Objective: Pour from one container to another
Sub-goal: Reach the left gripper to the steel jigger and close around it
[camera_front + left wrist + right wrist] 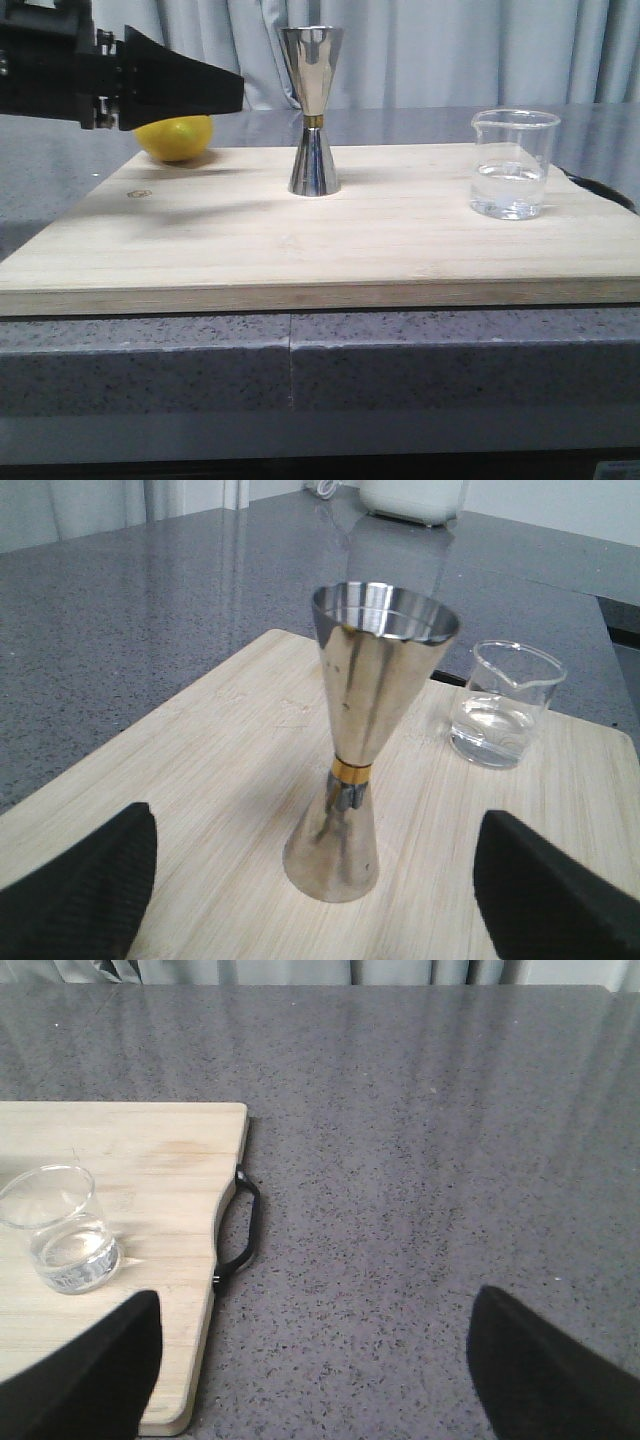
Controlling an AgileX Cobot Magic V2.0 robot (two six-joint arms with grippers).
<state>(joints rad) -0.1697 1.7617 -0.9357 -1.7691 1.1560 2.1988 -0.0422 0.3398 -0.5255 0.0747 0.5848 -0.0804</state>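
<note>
Pale wooden cutting board (250, 240) lies on the speckled grey bench (150, 350), carrying the tall shiny steel hourglass jigger (312, 110) upright at its middle and the small clear glass beaker (512, 165), part-filled, well apart to the right. Left gripper (315, 880) hovers with jaws spread toward the jigger; right gripper (315, 1360) has jaws spread, empty, over the bench. A yellow lemon (175, 137) sits behind.

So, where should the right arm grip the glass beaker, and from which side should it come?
Grip the beaker around the middle of its straight wall, above the liquid, coming level from the robot's right. It stands upright near the board's right edge with its lip facing the jigger, so that side is probably free for the jaws.
</note>
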